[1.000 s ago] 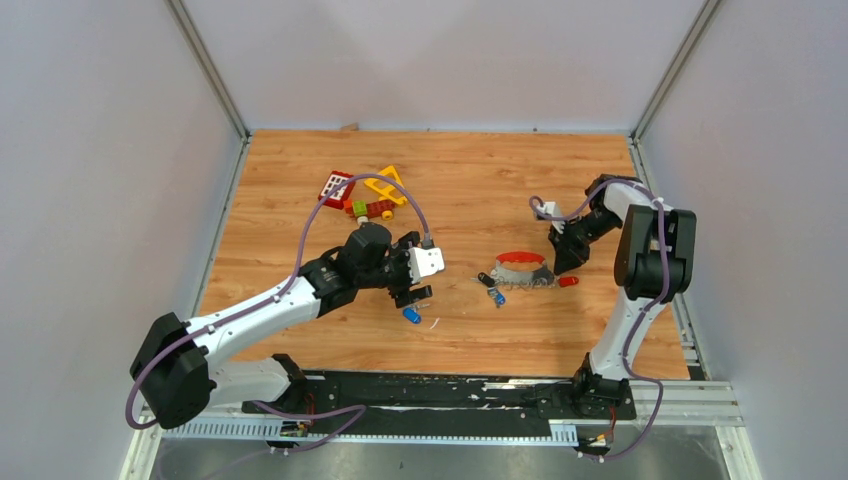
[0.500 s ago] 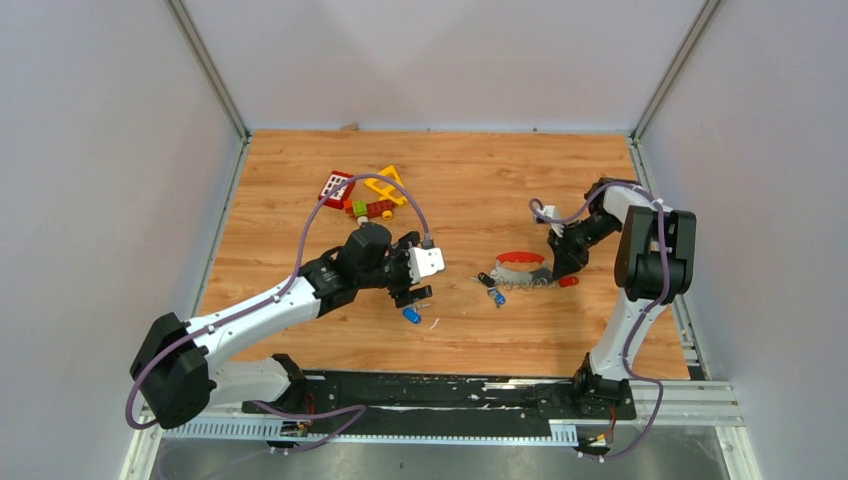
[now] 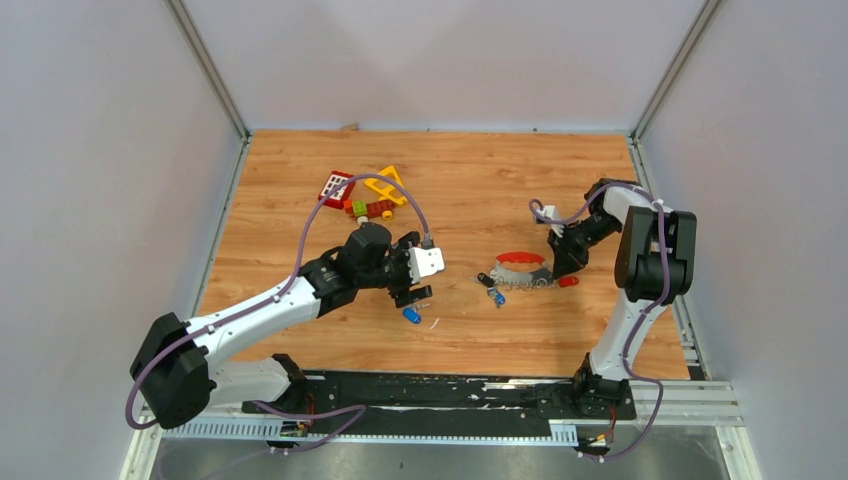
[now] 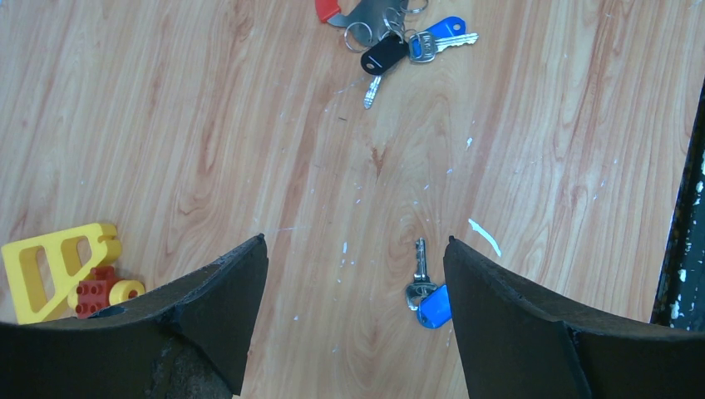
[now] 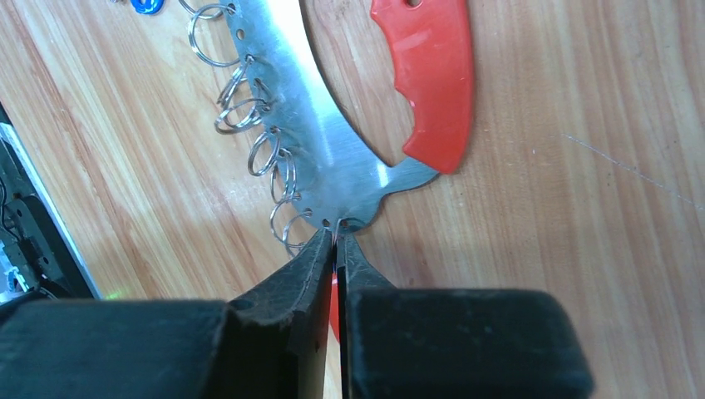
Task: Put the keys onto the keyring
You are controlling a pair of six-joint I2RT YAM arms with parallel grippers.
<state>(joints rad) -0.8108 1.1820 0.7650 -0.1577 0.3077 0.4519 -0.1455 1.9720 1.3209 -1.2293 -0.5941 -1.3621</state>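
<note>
Overhead first: L pincer [image 3: 416,270] hangs over the counter [image 3: 300,180] w/ jaws wide apart, holding nothing. The loose blue key [image 3: 410,315] lies just beside it, on the near side. Keyring [image 3: 521,270] lies flat mid-right, red grip toward the far side, black- & blue-headed keys at its left end. R pincer [image 3: 557,268] is down at its right end, w/ the red key [image 3: 568,282] just beside. Toy blocks [image 3: 362,195] sit far-left, well apart.

L wrist cam: fingers [image 4: 208,307] spread; blue key on the wood btwn them, untouched. Keyring at top edge, yellow frame [image 4: 18,278] at left.

R wrist cam: jaws together bar a sliver, tips touching the end of the keyring's metal plate, by its split rings [image 5: 241,116]. Can't tell if they pinch anything.
</note>
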